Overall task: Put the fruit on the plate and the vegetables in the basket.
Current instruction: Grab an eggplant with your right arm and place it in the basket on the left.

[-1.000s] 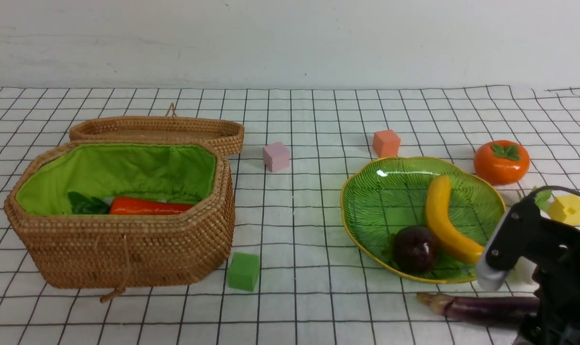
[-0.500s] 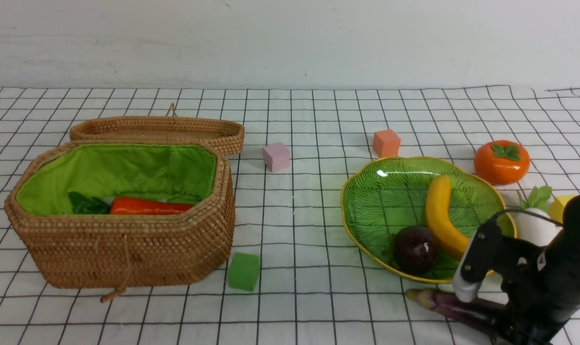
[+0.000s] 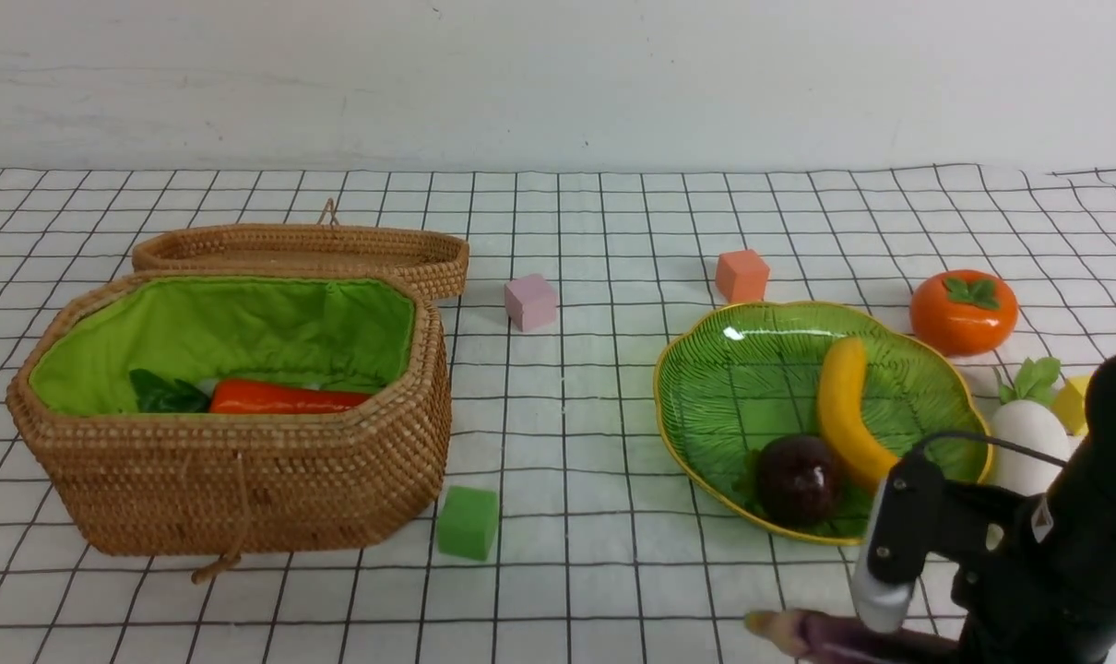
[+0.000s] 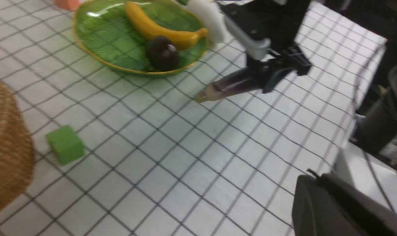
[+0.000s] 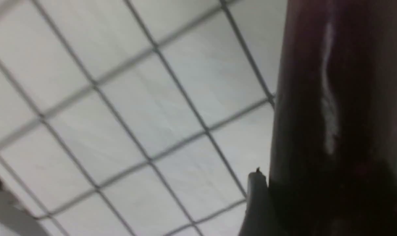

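My right end effector (image 4: 264, 77) grasped eggplant (image 4: 229, 87) at near side of worktop (image 3: 595, 415), just in front of plate (image 3: 715, 387). Banana (image 3: 844, 406), mangosteen (image 3: 798, 480) on plate; persimmon (image 3: 964, 312), radish (image 3: 1028, 438) beside it. Carrot (image 3: 281, 397) in basket (image 3: 244, 470). My left end effector clenched.

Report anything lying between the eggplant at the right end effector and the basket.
Only the green foam cube sits between the eggplant and the basket, by its front right corner. The plate lies farther back, off that line.
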### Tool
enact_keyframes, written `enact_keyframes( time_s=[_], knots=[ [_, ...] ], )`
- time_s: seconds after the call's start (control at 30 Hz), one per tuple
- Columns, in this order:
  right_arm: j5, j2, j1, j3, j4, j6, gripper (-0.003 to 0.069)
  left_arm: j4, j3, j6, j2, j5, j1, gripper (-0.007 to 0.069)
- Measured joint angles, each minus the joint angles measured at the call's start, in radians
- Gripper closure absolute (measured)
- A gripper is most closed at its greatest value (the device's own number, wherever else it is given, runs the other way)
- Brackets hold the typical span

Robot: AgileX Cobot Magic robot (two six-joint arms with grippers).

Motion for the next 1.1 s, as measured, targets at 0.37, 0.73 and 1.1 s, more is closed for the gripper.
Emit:
enact_keyframes(
  time_s=[0.37, 0.73, 1.1],
  knots=[
    [-0.171, 0.029, 0.327, -0.522, 0.238, 0.245, 0.0228, 0.65, 0.0, -0.617, 0.0, 0.07, 0.0, 0.0636],
    [-0.099, 0.733, 0.396, -1.372, 0.229, 0.212, 0.0228, 0.663, 0.0, -0.733, -0.001, 0.165, 0.0, 0.0631],
    [0.064, 0.888, 0.396, -1.595, 0.101, 0.27, -0.0013, 0.527, 0.0, -0.539, -0.001, 0.082, 0.0, 0.063]
  ],
)
